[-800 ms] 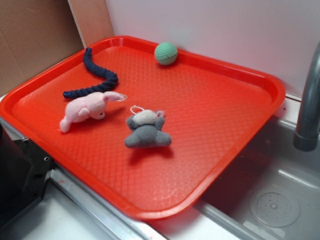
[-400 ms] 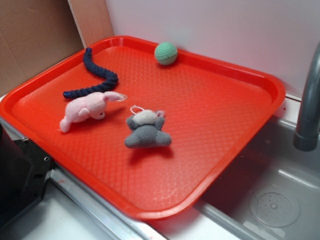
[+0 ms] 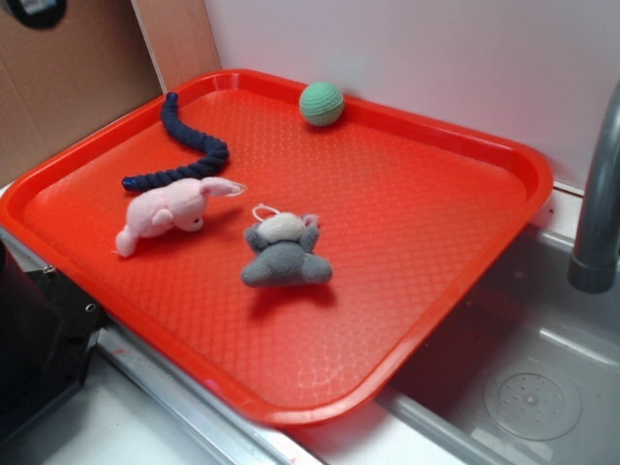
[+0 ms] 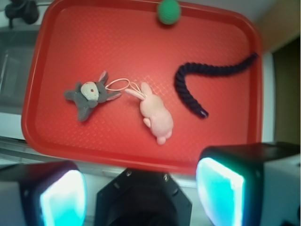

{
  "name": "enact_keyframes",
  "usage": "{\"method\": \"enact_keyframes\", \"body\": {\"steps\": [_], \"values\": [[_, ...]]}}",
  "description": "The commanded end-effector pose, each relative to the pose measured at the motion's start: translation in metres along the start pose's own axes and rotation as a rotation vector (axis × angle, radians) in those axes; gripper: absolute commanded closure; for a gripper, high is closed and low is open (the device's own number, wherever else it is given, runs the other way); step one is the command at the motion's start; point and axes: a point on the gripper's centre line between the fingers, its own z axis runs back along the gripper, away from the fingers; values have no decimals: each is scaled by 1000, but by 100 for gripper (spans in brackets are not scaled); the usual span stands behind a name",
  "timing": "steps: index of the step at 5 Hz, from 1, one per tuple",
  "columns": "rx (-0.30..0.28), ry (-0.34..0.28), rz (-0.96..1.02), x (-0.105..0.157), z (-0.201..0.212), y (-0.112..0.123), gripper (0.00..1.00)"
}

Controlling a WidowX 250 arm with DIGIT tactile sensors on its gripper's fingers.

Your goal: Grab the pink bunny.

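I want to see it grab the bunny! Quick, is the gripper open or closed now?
Gripper: open, holding nothing, up high above the pink bunny on the red tray.

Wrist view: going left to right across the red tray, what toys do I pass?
Grey plush toy → pink bunny → dark blue rope. The green ball sits at the top edge, overlapping the bunny's span, so I leave it out of the order.

- Gripper (image 4: 141, 190) high up, pointing straight down; wrist view.
- Two fingers (image 4: 221, 188) spread wide apart, nothing between them.
- Exterior view: only a dark bit of arm (image 3: 34, 10) at the top-left corner.
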Motion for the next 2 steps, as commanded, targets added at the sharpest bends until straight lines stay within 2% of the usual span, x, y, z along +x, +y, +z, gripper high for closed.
{"method": "enact_keyframes", "body": {"steps": [1, 2], "values": [[-16, -47, -130, 2, -44, 12, 0], [5, -47, -159, 2, -75, 19, 0]]}}
